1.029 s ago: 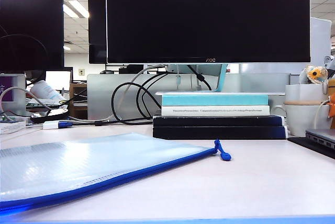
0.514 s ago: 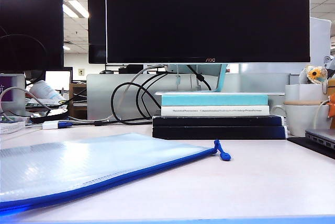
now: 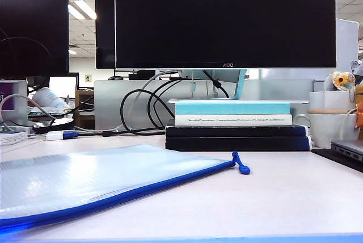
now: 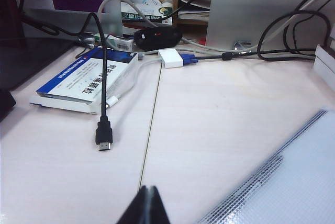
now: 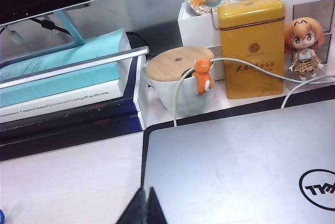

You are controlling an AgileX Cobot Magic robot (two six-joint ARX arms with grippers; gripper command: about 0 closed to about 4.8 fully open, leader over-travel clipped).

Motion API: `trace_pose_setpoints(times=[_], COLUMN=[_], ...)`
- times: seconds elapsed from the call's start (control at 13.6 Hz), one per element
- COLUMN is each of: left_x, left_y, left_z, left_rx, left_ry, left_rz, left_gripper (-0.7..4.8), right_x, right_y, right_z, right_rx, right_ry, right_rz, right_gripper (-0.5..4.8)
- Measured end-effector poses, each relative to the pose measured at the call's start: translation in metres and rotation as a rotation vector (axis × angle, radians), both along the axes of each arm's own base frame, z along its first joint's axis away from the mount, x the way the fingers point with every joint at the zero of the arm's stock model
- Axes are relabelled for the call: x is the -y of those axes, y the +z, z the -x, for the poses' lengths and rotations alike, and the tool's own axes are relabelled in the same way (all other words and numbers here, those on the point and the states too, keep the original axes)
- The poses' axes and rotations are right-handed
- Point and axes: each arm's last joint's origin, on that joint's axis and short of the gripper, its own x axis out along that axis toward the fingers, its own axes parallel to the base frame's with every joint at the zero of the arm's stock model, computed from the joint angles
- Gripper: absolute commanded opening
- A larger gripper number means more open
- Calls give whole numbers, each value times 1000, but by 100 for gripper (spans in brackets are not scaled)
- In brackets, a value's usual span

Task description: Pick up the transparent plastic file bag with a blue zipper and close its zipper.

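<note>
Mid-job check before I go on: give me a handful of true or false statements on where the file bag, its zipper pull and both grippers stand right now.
1. The translucent grid-textured plastic file bag lies flat on the white table. True.
2. The left gripper holds the bag. False: it is shut on nothing, above bare table beside the bag's edge.
3. The blue cord zipper pull lies at the bag's right end in the exterior view. True.
4. The right gripper is open over the bag. False: it is shut, by the silver laptop.

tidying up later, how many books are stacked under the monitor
4: pale blue book on top, white book beneath, then two dark books. Others may be hidden behind.
</note>
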Motion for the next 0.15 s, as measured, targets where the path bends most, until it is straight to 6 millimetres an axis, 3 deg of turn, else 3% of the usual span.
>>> trace_pose_setpoints(times=[0.15], left_x=[0], left_y=[0], left_z=[0], left_rx=[0], left_ry=[0], left_rz=[0], left_gripper=[-2], right_x=[0], right_y=[0], right_z=[0], right_rx=[0], right_ry=[0], right_rz=[0], right_gripper=[0])
